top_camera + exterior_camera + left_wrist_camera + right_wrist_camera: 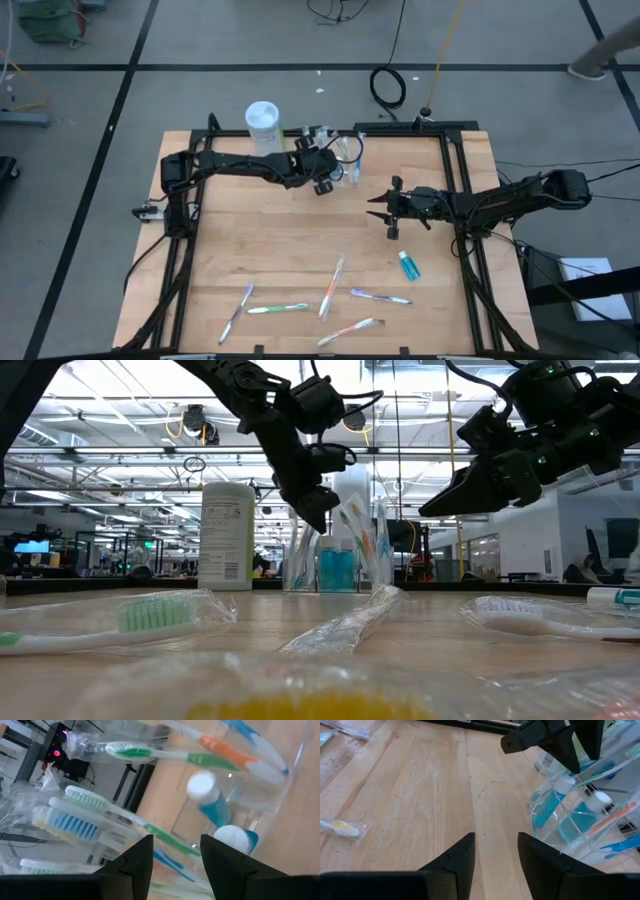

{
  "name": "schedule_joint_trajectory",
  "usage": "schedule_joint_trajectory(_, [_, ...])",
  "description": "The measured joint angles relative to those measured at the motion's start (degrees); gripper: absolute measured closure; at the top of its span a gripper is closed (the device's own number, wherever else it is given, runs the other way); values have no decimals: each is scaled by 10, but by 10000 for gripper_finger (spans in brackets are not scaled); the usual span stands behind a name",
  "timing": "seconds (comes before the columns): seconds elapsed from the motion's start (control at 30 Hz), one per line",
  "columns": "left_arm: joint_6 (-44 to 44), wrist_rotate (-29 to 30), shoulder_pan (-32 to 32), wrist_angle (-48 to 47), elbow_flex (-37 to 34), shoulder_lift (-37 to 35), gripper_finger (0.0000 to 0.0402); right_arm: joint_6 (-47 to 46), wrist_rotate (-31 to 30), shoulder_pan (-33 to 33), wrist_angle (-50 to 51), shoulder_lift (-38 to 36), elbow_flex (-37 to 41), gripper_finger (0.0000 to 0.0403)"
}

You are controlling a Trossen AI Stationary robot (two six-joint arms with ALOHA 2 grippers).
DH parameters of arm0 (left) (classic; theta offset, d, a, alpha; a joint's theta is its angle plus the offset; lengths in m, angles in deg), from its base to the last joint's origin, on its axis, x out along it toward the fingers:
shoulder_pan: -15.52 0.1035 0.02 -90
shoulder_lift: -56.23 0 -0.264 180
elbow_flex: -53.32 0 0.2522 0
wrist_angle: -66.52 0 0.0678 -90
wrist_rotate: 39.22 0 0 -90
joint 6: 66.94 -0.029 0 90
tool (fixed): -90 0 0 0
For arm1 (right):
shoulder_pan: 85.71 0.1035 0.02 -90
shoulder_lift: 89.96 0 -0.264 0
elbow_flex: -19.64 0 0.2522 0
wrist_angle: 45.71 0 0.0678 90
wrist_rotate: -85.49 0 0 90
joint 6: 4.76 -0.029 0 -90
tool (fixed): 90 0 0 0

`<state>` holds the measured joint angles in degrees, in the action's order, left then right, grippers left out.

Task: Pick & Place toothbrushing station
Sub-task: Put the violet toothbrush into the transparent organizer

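Both pincers hang empty and parted over the bench (230, 260).
Left pincer (325, 185) hovers just beside the clear cup (348, 150) at the far edge, which already holds toothbrushes and blue bottles; right pincer (378, 208) waits near the middle. Five wrapped toothbrushes (330, 287) and one small bottle (408, 264) lie loose toward the near edge. Judged step: between placements; next move calls for reaching down to a loose item.

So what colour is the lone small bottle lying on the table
Teal-blue with a white cap: small bottle, clearest in the high view.
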<state>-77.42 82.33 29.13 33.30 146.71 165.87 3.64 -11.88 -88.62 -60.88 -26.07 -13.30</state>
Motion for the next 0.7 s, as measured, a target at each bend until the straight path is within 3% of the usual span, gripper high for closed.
schedule_joint_trajectory(0.37, [4, 0, -13, 59, 0, -12, 232, 0, 0, 0, 0, 0, 0, 264])
schedule_joint_trajectory(0.7, [97, -26, -54, -24, 0, -152, 232, -1, 1, 0, -22, 0, 1, 264])
